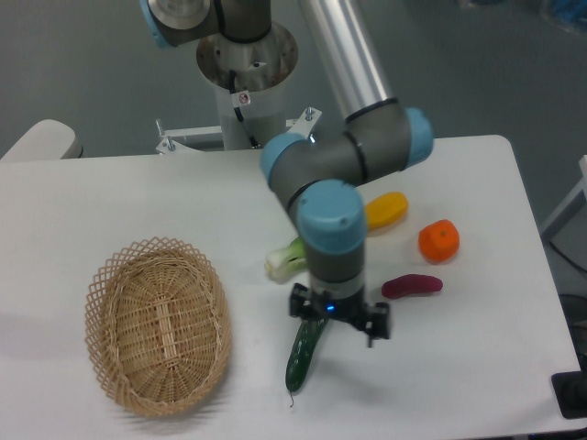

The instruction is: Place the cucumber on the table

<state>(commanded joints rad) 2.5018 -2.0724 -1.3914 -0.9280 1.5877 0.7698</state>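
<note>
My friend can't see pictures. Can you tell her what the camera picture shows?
A robot arm's gripper hangs open just above a dark green cucumber lying on a white table. A woven basket sits to the left, and an eggplant, an orange fruit and a leafy vegetable lie nearby.

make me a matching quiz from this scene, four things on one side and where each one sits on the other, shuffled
Things:
1. cucumber
2. basket
3. orange
4. eggplant

Places:
A. far right, behind the purple one
B. left side of the table
C. near the front edge, just right of the basket
D. right of the hand, in front of the orange one

Pairs: 1-C, 2-B, 3-A, 4-D
</note>
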